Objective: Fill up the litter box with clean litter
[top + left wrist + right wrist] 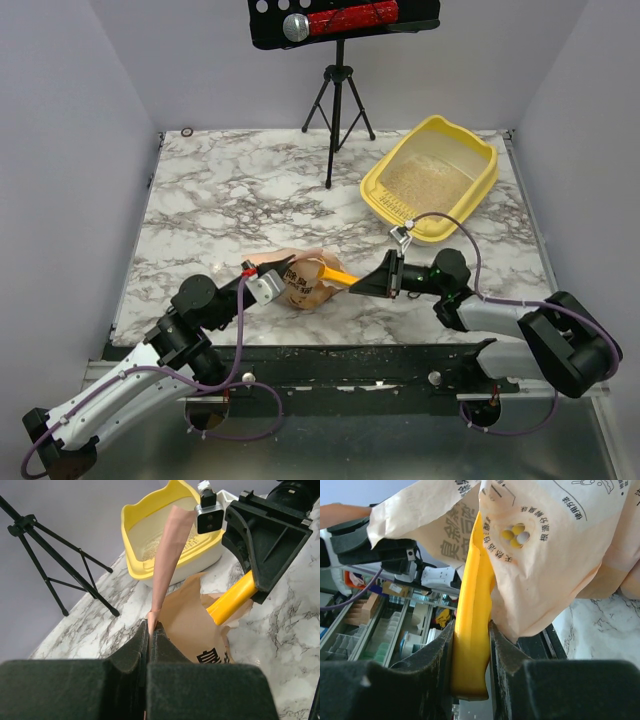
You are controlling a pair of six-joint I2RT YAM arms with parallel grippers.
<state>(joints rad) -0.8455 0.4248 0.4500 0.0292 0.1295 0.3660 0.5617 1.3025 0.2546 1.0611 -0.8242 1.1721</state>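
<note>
Marble table (220, 190) bears litter box (375, 192) holding clean litter (415, 180); left jaws pinch paper bag (308, 285); right jaws clamp scoop (338, 275).

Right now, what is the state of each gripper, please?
The left gripper is closed, pinching an edge of the paper bag.
The right gripper is closed on the handle of the yellow scoop.

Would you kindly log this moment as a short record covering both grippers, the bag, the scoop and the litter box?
left gripper: shut, pinching the paper bag edge
right gripper: shut on the yellow scoop handle
scoop: runs into the bag's mouth, head hidden
litter box: far right on the marble table, apart from the bag
clean litter: thin layer inside the box
</note>
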